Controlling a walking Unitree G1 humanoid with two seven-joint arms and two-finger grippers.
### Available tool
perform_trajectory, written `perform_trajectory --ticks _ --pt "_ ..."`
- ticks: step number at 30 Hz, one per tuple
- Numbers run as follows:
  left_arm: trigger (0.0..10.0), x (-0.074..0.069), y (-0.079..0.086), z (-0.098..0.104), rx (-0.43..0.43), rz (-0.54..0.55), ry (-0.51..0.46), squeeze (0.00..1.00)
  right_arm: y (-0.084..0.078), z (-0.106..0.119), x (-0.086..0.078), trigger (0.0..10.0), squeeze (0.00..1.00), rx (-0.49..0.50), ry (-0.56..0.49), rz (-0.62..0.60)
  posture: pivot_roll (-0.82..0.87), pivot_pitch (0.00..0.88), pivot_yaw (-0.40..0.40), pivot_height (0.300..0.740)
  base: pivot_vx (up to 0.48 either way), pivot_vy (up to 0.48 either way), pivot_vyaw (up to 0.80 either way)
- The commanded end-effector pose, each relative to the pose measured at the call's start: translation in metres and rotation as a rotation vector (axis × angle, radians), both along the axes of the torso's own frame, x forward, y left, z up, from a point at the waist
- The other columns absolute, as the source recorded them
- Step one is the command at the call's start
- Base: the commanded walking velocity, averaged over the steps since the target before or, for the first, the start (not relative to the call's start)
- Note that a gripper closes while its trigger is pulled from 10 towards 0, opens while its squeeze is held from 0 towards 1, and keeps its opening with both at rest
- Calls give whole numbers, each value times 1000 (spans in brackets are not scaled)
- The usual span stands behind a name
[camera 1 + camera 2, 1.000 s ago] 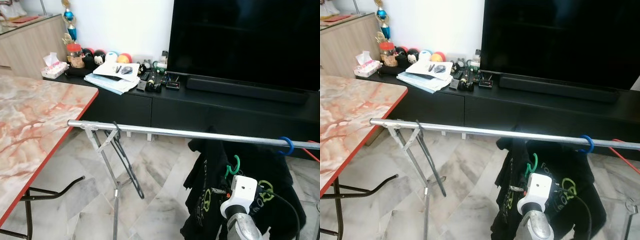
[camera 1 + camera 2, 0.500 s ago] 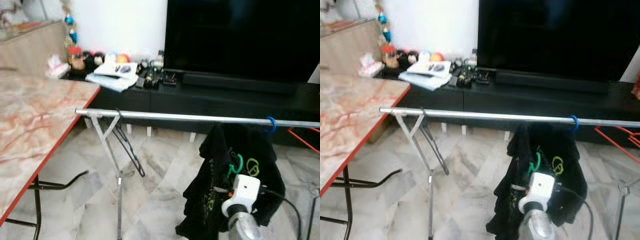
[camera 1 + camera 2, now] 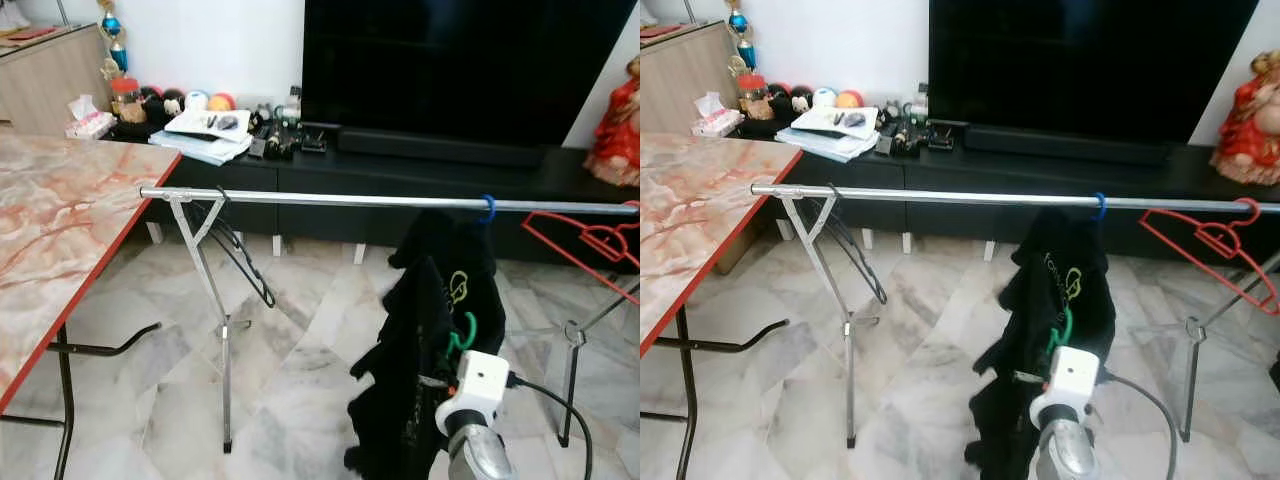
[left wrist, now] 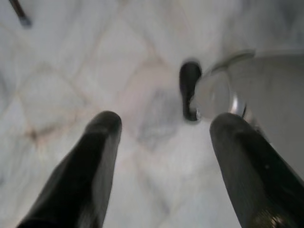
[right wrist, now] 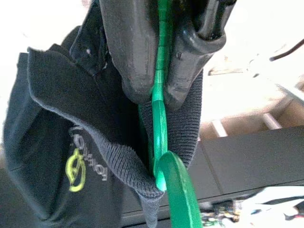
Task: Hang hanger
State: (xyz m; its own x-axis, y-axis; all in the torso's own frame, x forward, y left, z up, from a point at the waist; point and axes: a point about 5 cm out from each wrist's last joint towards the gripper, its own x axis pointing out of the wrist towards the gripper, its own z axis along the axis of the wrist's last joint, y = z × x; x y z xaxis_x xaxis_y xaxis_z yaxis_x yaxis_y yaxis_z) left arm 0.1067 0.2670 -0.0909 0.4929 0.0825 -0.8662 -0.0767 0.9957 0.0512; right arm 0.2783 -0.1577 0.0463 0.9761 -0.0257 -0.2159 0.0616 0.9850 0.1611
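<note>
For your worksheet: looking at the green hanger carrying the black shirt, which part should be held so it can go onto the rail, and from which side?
Grip the green hanger at its neck, just below the hook, coming from the near side, about level. The right hand is already shut there; the hook stands free above the black shirt, ready for the rail.

A long rail (image 3: 350, 201) runs left to right across the middle of the room, held up on a stand (image 3: 215, 320) at its left end. A hanger (image 3: 238, 255) hangs near that left end, a hook (image 3: 487, 208) sits right of the middle, and another hanger (image 3: 590, 240) hangs at the far right. Below and in front of the rail, a shirt (image 3: 425, 340) on a hanger (image 5: 164, 156) is clamped in the right gripper (image 5: 159, 83). A table (image 3: 60, 230) stands at the left. Behind the rail, a low cabinet (image 3: 400, 185) carries a television (image 3: 450, 65), with papers (image 3: 205, 135) at its left end.
</note>
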Motion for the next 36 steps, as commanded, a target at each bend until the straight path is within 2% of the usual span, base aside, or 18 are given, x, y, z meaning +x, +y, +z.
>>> perform_trajectory --ticks 1,27,36 --pt "10000 -5 -1 -2 -8 10 20 0 -10 -1 -1 10000 0 -11 5 -27 80 65 -37 740 -289 0 0" --pt "10000 -1 -1 -1 -13 17 8 0 -13 -3 3 10000 0 -33 24 -30 87 83 -46 740 -286 0 0" --pt "10000 0 0 -1 -6 17 8 0 -10 -7 2 10000 0 -49 52 -16 91 86 -46 740 0 0 0"
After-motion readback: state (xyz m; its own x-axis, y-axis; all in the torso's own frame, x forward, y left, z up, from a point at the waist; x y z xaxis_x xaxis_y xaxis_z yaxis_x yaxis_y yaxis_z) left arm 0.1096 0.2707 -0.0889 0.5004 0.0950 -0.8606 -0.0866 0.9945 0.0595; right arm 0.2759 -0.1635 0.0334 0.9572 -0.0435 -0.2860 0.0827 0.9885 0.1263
